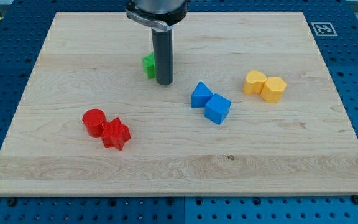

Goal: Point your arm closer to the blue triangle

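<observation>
The blue triangle [200, 95] lies right of the board's middle, touching a blue cube [217, 109] at its lower right. My tip [165, 83] rests on the board to the left of the blue triangle, with a gap of bare wood between them. A green block [148, 65] sits just left of the rod and is partly hidden behind it; its shape cannot be made out.
A red cylinder [94, 121] and a red star [115, 133] touch at the lower left. Two yellow blocks [253, 81] [274, 89] touch at the right. The wooden board [179, 168] lies on a blue pegboard; a marker tag [322, 28] is at the top right.
</observation>
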Controlling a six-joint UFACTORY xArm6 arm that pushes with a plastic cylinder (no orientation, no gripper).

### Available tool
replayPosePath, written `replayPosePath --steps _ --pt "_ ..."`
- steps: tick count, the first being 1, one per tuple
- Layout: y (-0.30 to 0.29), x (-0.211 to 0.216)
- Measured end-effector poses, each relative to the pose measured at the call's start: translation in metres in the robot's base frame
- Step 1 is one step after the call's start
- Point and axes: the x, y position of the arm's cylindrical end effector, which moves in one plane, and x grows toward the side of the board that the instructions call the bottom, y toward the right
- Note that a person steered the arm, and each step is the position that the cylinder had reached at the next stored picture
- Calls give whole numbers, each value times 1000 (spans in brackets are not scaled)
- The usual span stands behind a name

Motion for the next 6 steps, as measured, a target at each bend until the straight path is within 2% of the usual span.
replayPosePath --steps 2,3,6 --pt "3 -11" --pt "30 -11" --pt "54 -10"
